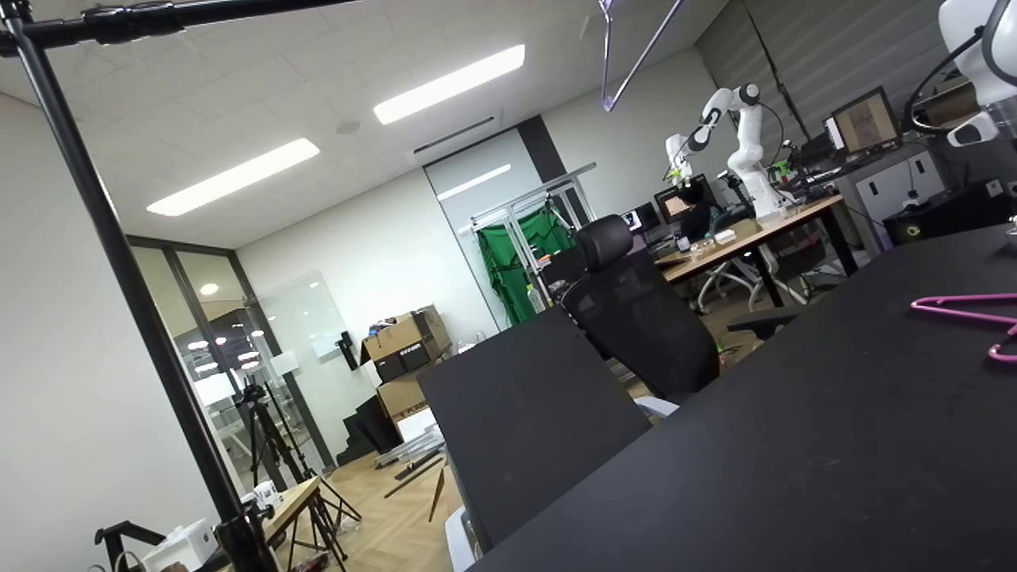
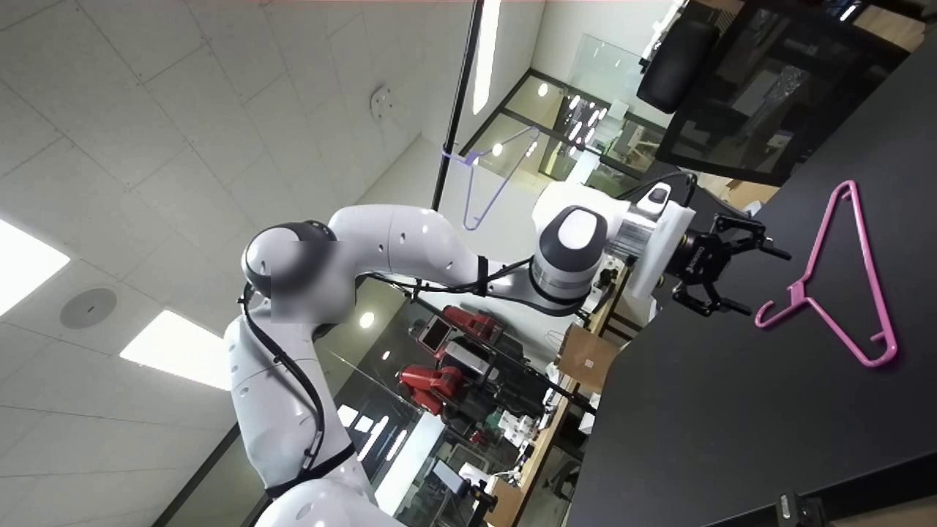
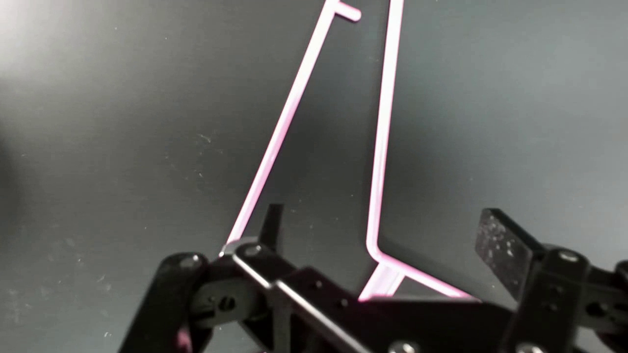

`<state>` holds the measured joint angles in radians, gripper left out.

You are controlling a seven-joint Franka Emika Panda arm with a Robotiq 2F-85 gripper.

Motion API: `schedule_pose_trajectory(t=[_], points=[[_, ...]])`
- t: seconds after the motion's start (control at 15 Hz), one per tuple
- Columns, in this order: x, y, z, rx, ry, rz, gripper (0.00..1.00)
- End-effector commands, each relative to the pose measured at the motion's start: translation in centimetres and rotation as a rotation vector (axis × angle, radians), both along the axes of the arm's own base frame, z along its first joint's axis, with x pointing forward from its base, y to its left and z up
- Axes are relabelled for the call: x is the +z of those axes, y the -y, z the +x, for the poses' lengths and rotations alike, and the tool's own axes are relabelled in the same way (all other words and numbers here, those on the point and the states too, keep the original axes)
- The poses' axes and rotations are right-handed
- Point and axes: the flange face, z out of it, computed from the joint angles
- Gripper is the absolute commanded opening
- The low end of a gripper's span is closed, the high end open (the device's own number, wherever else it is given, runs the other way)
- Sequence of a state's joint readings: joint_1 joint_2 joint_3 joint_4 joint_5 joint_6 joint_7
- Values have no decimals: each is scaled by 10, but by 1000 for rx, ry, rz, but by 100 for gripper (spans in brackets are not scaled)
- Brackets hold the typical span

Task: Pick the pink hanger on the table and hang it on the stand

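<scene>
Clearly, room surrounds the pink hanger (image 2: 798, 294) inside the edges of the table (image 2: 695, 417), the jaws apart nearby.

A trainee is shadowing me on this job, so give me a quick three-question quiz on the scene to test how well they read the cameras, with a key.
1. Multiple choice: where does the pink hanger lie?
a) on a chair
b) on the table
c) on the floor

2. True or false: a purple hanger hangs from the stand.

3. Fill in the blank with "open" or "shut": the gripper is ____ and is not gripping the pink hanger.

Key:
1. b
2. True
3. open
</scene>
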<state>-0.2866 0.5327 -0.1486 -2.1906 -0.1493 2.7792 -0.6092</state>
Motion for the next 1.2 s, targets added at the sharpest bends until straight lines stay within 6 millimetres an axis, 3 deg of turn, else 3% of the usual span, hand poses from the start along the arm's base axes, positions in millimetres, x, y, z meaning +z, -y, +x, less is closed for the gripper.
schedule_pose_trajectory(t=[0.0,1.07,1.13], points=[[-15,6,10,12,-14,28,100],[-69,24,28,-64,-47,131,100],[-71,24,29,-65,-45,130,75]])
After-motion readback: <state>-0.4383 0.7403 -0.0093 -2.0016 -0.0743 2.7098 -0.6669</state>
